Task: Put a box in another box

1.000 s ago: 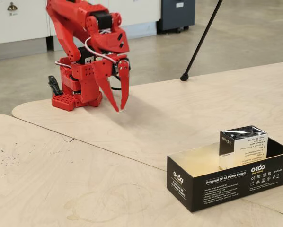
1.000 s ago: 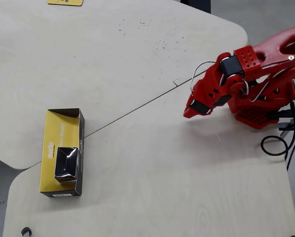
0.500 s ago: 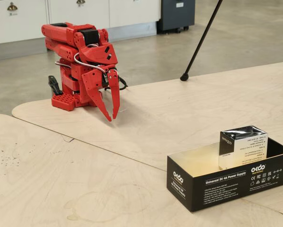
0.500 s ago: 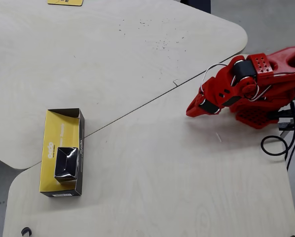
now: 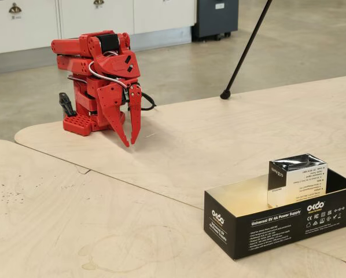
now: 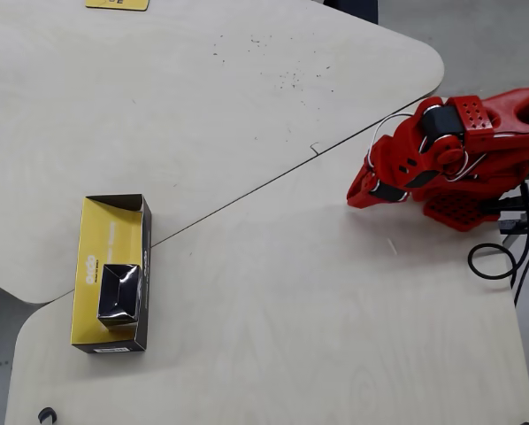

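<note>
The small black-and-white box stands upright inside the long black box, at its right end in the fixed view. In the overhead view the small box sits in the lower half of the long box, whose inside looks yellow. My red gripper is far from both, folded down close to the arm's base with its tips near the table. Its fingers meet at the tips and hold nothing. Seen from overhead, the gripper lies at the right side of the table.
A black tripod leg slants down to the far edge of the table. Cables loop beside the arm's base at the table's right edge. A seam runs between the two table boards. White cabinets stand at the back.
The arm has folded back and down toward its base, drawing the gripper away from the boxes. Both boxes have stayed put.
</note>
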